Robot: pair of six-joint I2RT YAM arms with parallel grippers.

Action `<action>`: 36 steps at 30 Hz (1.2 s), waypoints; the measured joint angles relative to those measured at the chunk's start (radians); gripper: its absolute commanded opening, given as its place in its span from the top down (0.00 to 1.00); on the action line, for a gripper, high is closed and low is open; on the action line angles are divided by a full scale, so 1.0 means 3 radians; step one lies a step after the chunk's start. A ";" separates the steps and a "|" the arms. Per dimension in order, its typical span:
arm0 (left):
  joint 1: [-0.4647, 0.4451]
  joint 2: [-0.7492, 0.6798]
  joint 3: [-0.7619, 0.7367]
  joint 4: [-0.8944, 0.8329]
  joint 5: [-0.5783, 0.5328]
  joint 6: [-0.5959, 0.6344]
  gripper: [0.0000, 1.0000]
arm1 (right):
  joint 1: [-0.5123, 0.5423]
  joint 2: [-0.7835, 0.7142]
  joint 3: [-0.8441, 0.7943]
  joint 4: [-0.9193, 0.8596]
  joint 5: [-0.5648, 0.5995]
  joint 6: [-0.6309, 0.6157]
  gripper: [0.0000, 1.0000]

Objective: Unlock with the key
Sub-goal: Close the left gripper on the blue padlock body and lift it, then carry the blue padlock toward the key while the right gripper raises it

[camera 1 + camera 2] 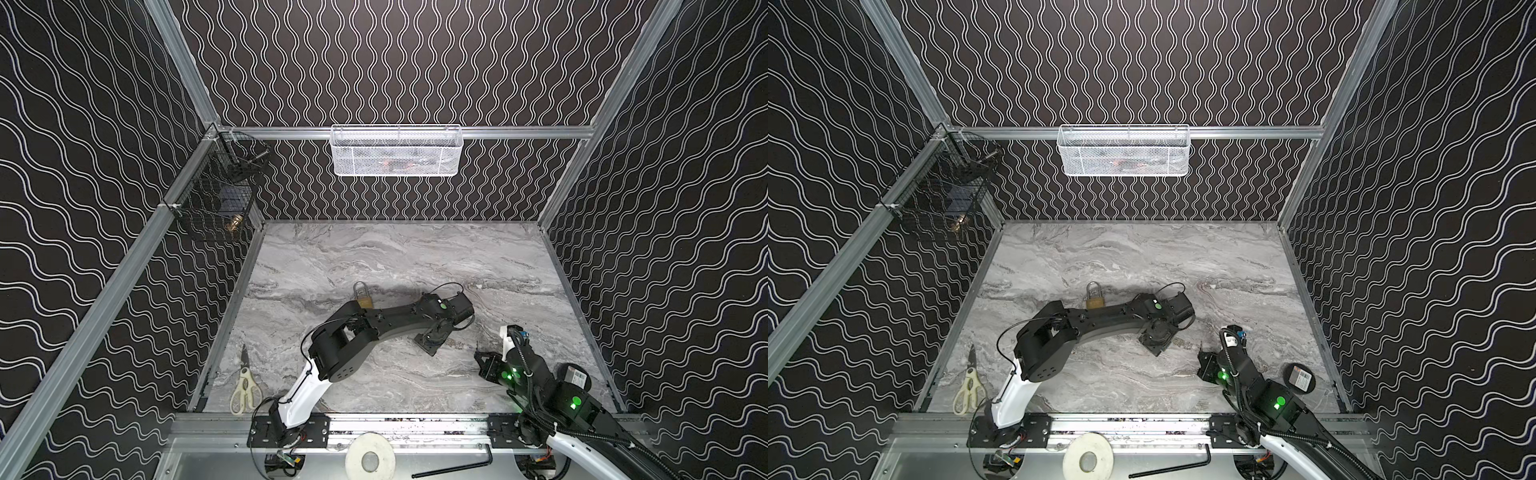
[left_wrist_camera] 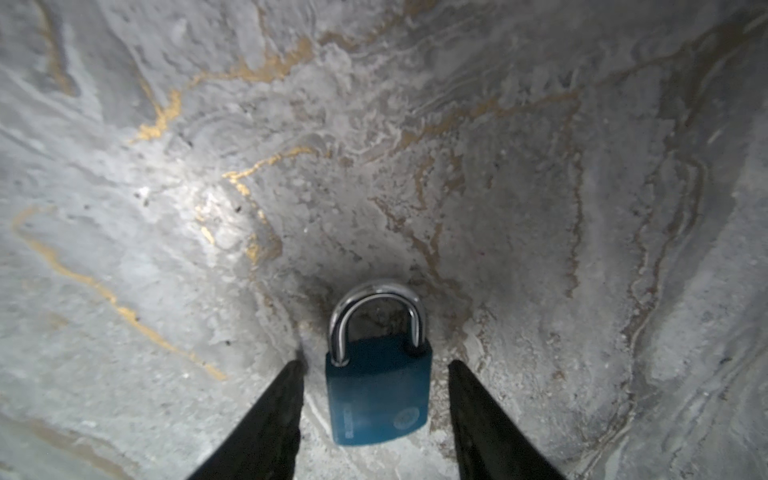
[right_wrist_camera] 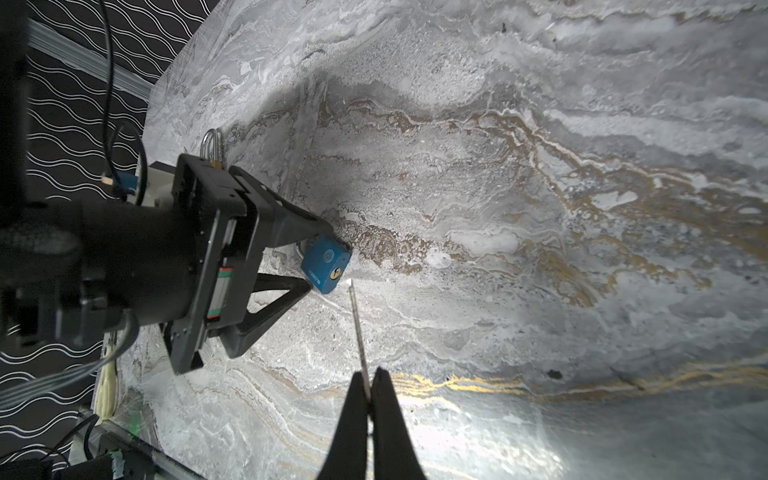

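A blue padlock (image 2: 376, 399) with a steel shackle lies flat on the marble table (image 1: 374, 257). My left gripper (image 2: 376, 363) is open and straddles the lock body, with a gap of bare table on each side. In both top views that gripper (image 1: 432, 343) hides the lock. In the right wrist view the lock (image 3: 326, 266) shows its keyhole end toward the key (image 3: 357, 328), a thin blade seen edge-on. My right gripper (image 3: 369, 372) is shut on the key, whose tip sits just short of the keyhole. In a top view that gripper (image 1: 484, 357) is right of the left one.
A brass padlock (image 1: 363, 297) lies behind the left arm. Scissors (image 1: 245, 386) rest at the table's front left and a black round object (image 1: 573, 376) at the front right. A white mesh basket (image 1: 397, 149) and a black wire basket (image 1: 216, 195) hang on the walls.
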 measured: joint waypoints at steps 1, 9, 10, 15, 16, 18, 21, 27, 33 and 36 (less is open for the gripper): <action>-0.0004 0.0001 0.0031 -0.0003 -0.0004 0.0003 0.42 | 0.0000 0.0010 -0.0003 0.0008 0.0000 0.0000 1.00; 0.0047 0.0075 0.0034 0.0080 0.0111 -0.0075 0.44 | 0.0000 0.0055 -0.0003 0.0045 -0.0003 -0.0014 1.00; 0.0050 0.0076 0.0033 0.0079 0.0122 -0.0089 0.44 | 0.0001 0.0053 -0.0003 0.0046 -0.0010 -0.0015 1.00; 0.0070 0.0038 -0.0061 0.0137 0.0169 -0.0237 0.46 | 0.0001 0.0056 -0.0003 0.0047 -0.0011 -0.0015 1.00; 0.0089 0.0036 -0.0067 0.0146 0.0201 -0.0266 0.46 | 0.0001 0.0061 -0.0003 0.0047 -0.0011 -0.0015 1.00; 0.0118 0.0052 -0.0041 0.0125 0.0282 -0.0324 0.46 | 0.0001 0.0067 -0.0003 0.0047 -0.0011 -0.0014 1.00; 0.0151 0.0179 0.0181 -0.0089 0.0371 -0.0340 0.47 | 0.0001 0.0047 -0.0003 0.0047 -0.0010 -0.0013 1.00; 0.0226 0.0401 0.0504 -0.0474 0.0559 -0.0329 0.50 | 0.0001 -0.0014 -0.0003 0.0045 -0.0008 -0.0009 1.00; 0.0233 0.0422 0.0496 -0.0551 0.0618 -0.0332 0.52 | 0.0001 -0.0011 -0.0003 0.0045 -0.0008 0.0003 1.00; 0.0242 0.0425 0.0479 -0.0543 0.0640 -0.0333 0.54 | 0.0001 -0.0001 -0.0003 0.0045 -0.0009 0.0003 1.00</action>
